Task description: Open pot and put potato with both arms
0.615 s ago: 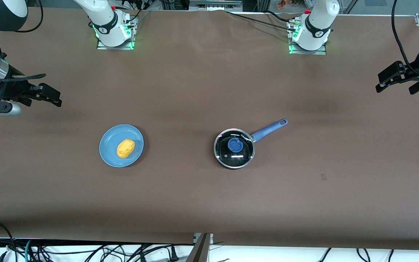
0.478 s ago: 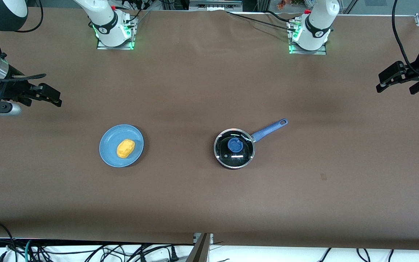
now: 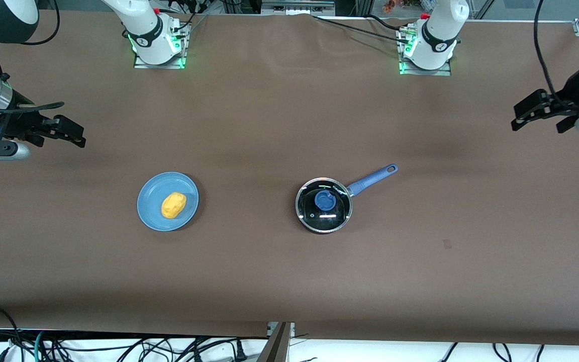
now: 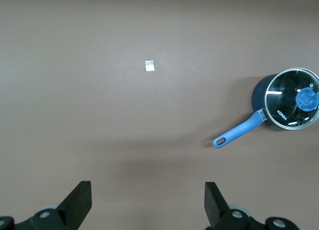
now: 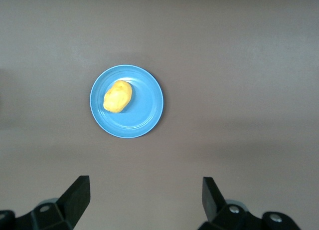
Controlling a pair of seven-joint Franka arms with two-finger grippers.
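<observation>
The left gripper [image 4: 147,206], a black two-finger tool, is hanging over bare brown table covering [image 4: 99,115], its fingers [image 4: 79,202] standing wide apart with nothing between them. The small round black pot [image 4: 260,93] is sitting on the covering, well apart from the gripper, its steel-rimmed glass lid [image 4: 291,108] with a blue knob [image 4: 307,99] resting on top. Its long blue handle [image 4: 238,133] is stretching out across the covering. A small white square mark [image 4: 149,65] is lying on the covering, well apart from the pot.
</observation>
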